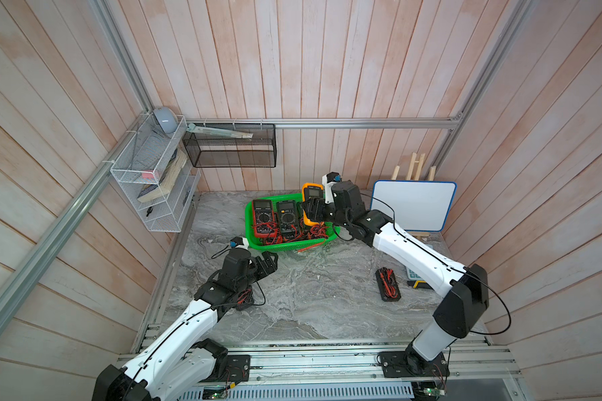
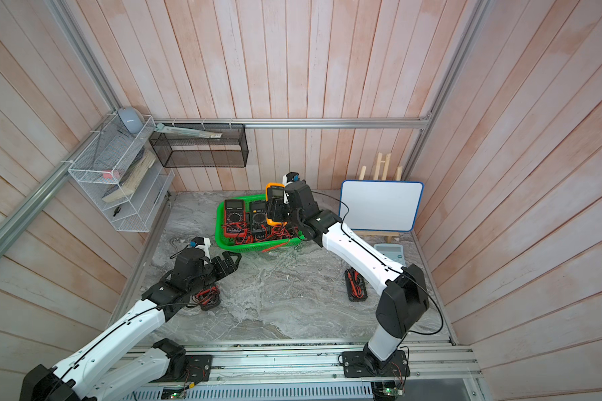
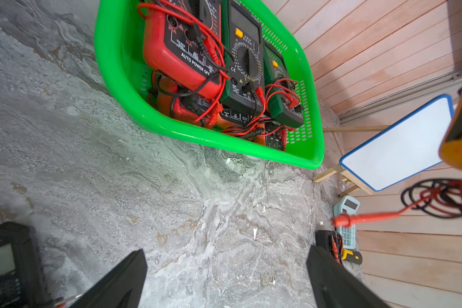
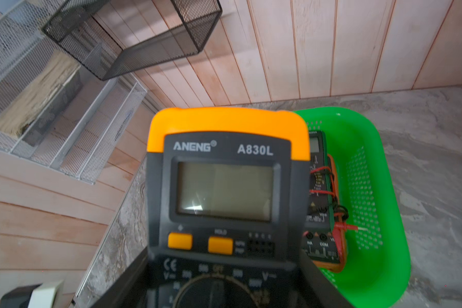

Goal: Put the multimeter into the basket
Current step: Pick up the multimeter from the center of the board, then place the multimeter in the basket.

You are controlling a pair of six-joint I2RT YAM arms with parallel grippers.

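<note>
my left tool [image 1: 267,261]: jaws apart, empty, over desk [image 1: 310,298] beside basket [image 1: 275,247] | basket: stowed meters [image 1: 286,217] side by side, bare floor at right end | multimeter [image 1: 311,191]: orange, clamped in my right tool [image 1: 314,208], tilted screen-up over stowed meters in basket's right part, long axis parallel to stowed meters; right arm nearer | hidden: my fingertips behind its body; dangling leads [image 3: 438,197] cut off

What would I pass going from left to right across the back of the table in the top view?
White wire rack → red multimeter → dark green multimeter → orange multimeter → whiteboard
</note>
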